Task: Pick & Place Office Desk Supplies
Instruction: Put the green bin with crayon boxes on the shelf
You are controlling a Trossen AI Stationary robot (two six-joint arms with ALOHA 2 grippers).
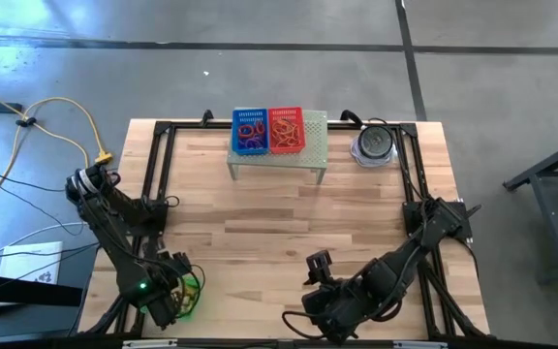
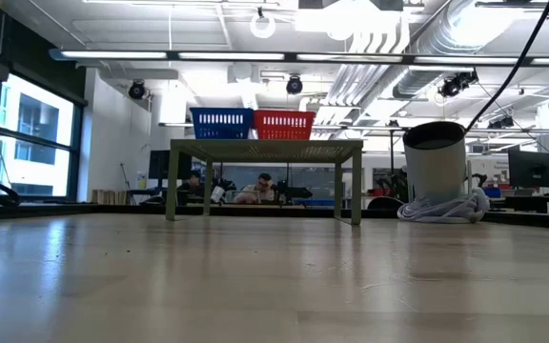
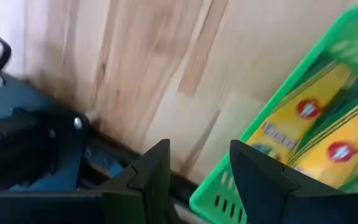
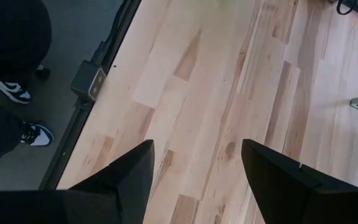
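Note:
A green mesh basket stands at the table's near left and holds two yellow rectangular blocks. My left gripper points down, open, over the basket's corner with bare wood between its fingers; in the high view this gripper is beside the basket. Whether a finger touches the rim, I cannot tell. Coloured loops lie in a blue basket and a red basket on a pale green stand at the far edge. My right gripper hangs open over bare wood near the front right.
A pale cup on a white bundle stands at the far right, beside the stand. A black frame runs along the table's edges. A person's shoes show on the floor beyond the table's edge. Bare wood lies mid-table.

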